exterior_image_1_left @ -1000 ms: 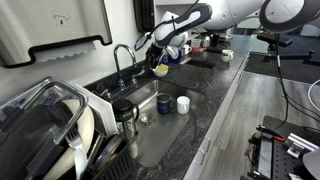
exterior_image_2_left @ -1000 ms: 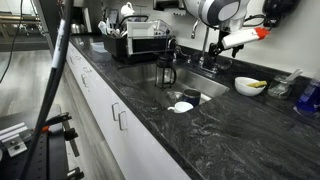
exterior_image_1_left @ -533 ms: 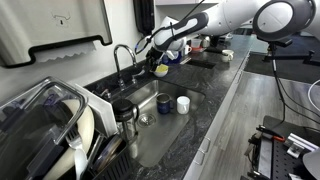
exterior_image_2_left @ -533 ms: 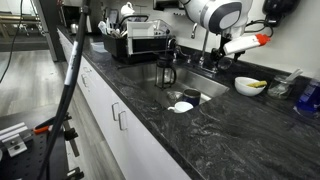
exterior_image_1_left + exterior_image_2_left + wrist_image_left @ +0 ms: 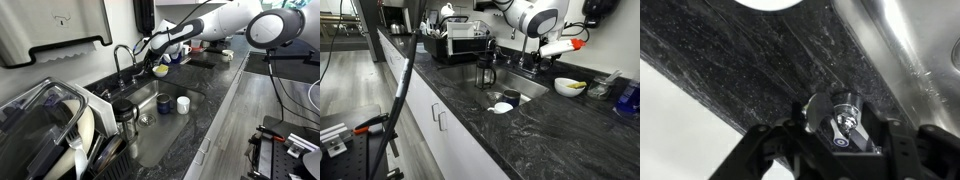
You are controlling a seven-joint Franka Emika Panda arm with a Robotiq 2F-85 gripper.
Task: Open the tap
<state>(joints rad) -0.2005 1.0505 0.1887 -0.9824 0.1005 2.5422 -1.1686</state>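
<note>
The tap (image 5: 122,58) is a chrome gooseneck behind the sink (image 5: 150,95), and it also shows in an exterior view (image 5: 525,45). My gripper (image 5: 147,50) is at the tap's base, beside the spout, and it shows there in both exterior views (image 5: 534,58). In the wrist view a small chrome tap handle with a blue dot (image 5: 838,122) sits between my two dark fingers (image 5: 840,145). The fingers stand apart on either side of the handle and look open around it. I see no water running.
A dark cylindrical jug (image 5: 124,118) (image 5: 486,70) stands at the sink's edge. A white cup (image 5: 183,103) and a blue cup (image 5: 163,102) sit in the basin. A bowl with yellow contents (image 5: 160,70) (image 5: 570,86) is near the tap. A dish rack (image 5: 50,125) (image 5: 460,42) stands on the counter.
My arm has stretched further toward the tap and the gripper has moved closer to the handle at its base. Nothing else moved.
</note>
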